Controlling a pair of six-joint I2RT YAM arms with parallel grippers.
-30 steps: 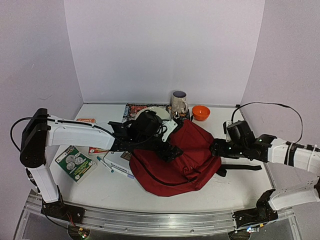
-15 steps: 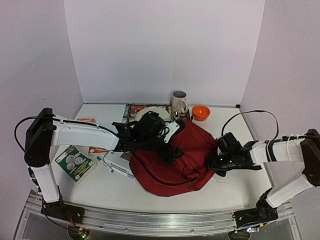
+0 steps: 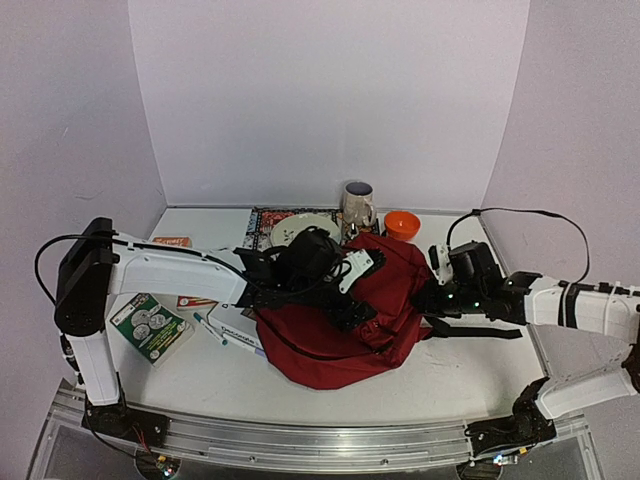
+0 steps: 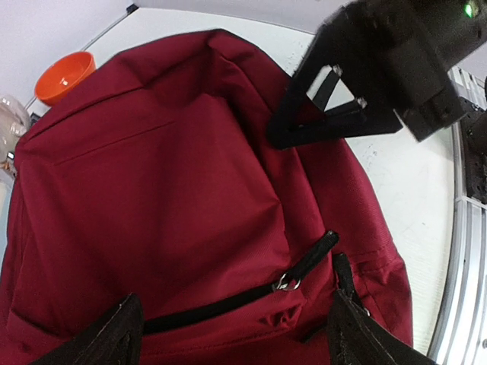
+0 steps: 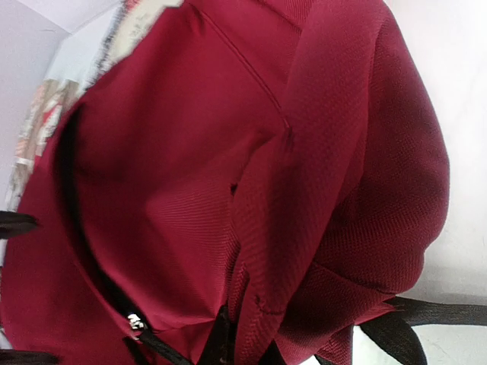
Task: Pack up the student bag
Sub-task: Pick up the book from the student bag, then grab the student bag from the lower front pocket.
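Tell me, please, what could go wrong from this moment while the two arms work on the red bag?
1. The right jaws are shut on only a fold of the student bag at its side; the soft fabric may slip out if pulled.
2. The left jaws hang open over the small zipper pull; they could close on cloth instead.
3. The orange bowl and mug stand close behind the bag; a tug might knock them.

I see my left gripper (image 4: 234,323), black fingers (image 4: 122,334) spread wide, over the large dark-red soft fabric backpack (image 4: 167,190), flanking its black zipper (image 4: 221,306) (silver pull ring visible); small orange bowl (image 4: 65,76) behind.
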